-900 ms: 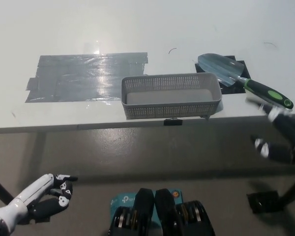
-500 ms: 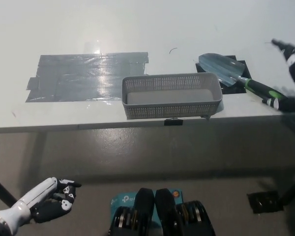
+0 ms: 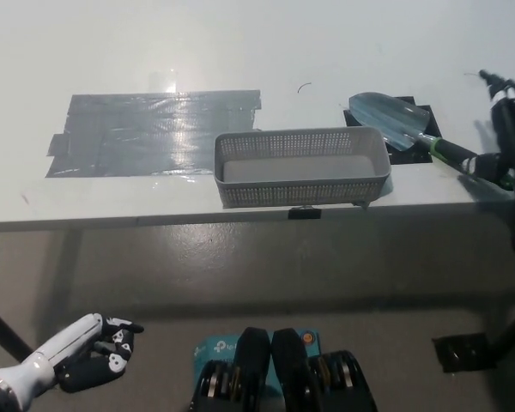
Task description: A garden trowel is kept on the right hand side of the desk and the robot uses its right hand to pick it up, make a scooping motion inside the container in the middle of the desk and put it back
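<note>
My left robot hand point(image 3: 75, 360) rests low, below the desk point(image 3: 326, 43) edge; whether it is closed I cannot tell. One container point(image 3: 302, 190) stands left of my right robot hand point(image 3: 508, 129), which is spread over the handle of the one trowel point(image 3: 388, 117).

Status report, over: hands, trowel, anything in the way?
Right hand at trowel handle, grip unclear. Left hand low, open, idle. Trowel flat on desk beside basket. Nothing blocking seen.
</note>
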Controlling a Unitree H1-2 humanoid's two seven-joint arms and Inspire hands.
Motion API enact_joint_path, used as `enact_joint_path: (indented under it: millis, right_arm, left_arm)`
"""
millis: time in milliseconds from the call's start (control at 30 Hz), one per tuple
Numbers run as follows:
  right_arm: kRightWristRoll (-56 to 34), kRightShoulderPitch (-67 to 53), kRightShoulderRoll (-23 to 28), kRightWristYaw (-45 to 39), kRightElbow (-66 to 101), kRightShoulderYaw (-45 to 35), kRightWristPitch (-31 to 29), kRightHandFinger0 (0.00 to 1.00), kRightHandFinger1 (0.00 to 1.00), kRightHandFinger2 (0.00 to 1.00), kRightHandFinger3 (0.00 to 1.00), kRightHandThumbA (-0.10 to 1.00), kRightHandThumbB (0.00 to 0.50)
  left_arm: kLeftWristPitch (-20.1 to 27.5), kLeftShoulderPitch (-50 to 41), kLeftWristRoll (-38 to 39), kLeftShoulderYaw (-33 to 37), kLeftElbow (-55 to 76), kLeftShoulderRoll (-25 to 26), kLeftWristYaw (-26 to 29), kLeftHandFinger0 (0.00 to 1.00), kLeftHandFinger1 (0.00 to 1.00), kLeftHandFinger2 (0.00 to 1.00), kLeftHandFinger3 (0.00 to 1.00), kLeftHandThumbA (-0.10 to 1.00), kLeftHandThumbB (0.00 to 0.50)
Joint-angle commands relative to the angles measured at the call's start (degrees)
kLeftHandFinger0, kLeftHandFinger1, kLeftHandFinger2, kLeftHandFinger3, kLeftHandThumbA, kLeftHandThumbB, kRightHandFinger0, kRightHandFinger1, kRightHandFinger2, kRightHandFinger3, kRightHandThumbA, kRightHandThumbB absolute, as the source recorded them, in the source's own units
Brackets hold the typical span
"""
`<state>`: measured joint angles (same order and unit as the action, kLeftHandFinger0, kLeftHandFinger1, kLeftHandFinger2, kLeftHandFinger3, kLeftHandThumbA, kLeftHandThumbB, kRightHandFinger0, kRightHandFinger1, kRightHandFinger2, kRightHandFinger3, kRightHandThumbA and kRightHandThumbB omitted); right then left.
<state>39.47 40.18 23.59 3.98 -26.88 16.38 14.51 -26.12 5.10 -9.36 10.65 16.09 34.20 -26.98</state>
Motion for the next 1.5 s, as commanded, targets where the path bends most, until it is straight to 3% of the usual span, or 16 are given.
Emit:
enact_joint_path:
  millis: [0, 33, 167, 300, 433, 667, 900, 1067, 1300, 1467]
  right_arm:
    - [0.84, 4.25, 0.13, 0.90, -0.95, 0.82, -2.87, 1.00, 1.00, 1.00, 1.00, 0.90, 0.500]
    - [0.86, 4.41, 0.17, 0.75, -1.95, 1.29, -3.46, 1.00, 1.00, 1.00, 1.00, 0.86, 0.500]
    - [0.35, 4.53, 0.45, 0.50, -3.44, 1.71, -4.73, 1.00, 1.00, 1.00, 1.00, 0.84, 0.500]
    - [-0.83, 5.89, 1.24, -0.76, -6.92, 1.75, -6.89, 1.00, 1.00, 1.00, 1.00, 0.78, 0.491]
    - [-0.95, 7.84, 1.95, -2.06, -11.77, 2.09, -7.15, 1.00, 1.00, 1.00, 1.00, 0.74, 0.442]
    - [-2.23, 12.04, 3.35, -3.73, -21.86, 2.04, -8.30, 1.00, 1.00, 1.00, 1.00, 0.68, 0.423]
    - [-2.36, 13.80, 2.21, -6.35, -26.00, 4.17, -11.07, 1.00, 1.00, 1.00, 1.00, 0.61, 0.441]
    - [0.84, 14.00, 1.68, -11.15, -23.93, 10.96, -12.92, 1.00, 1.00, 1.00, 1.00, 0.49, 0.416]
    - [1.70, 14.34, 2.84, -14.02, -23.97, 15.95, -15.19, 1.00, 1.00, 1.00, 1.00, 0.49, 0.415]
    - [0.24, 14.68, 3.70, -18.80, -25.93, 16.29, -14.33, 1.00, 1.00, 1.00, 1.00, 0.47, 0.370]
  left_arm:
    - [-0.81, 1.72, -2.87, -1.17, 1.67, 0.90, -5.32, 0.78, 0.82, 0.90, 1.00, 0.19, 0.071]
    - [-0.81, 2.13, -4.07, -0.98, 1.67, 1.15, -7.23, 0.80, 0.83, 0.92, 1.00, 0.24, 0.076]
    - [-0.81, 1.98, -5.26, -2.22, 1.80, 0.22, -9.38, 0.80, 0.82, 0.91, 1.00, 0.24, 0.087]
    - [-0.81, 1.94, -6.37, -3.40, 1.96, -0.75, -11.19, 0.81, 0.83, 0.90, 1.00, 0.31, 0.090]
    - [-0.81, 1.72, -8.30, -4.14, 2.46, -1.32, -12.73, 0.84, 0.85, 0.92, 1.00, 0.36, 0.084]
    - [-0.81, 2.27, -10.27, -6.41, 2.72, -2.69, -15.45, 0.86, 0.86, 0.92, 1.00, 0.40, 0.084]
    - [-0.81, 3.30, -12.53, -6.57, 2.72, -3.30, -16.92, 0.86, 0.86, 0.91, 1.00, 0.52, 0.104]
    - [-0.81, 3.79, -13.17, -7.00, 3.21, -3.66, -18.00, 0.89, 0.88, 0.93, 1.00, 0.67, 0.136]
    - [-0.81, 4.36, -12.79, -7.83, 3.45, -4.26, -19.23, 0.90, 0.88, 0.93, 1.00, 0.75, 0.145]
    - [-0.81, 5.26, -14.06, -7.94, 3.86, -4.76, -20.50, 0.92, 0.91, 0.96, 1.00, 0.81, 0.150]
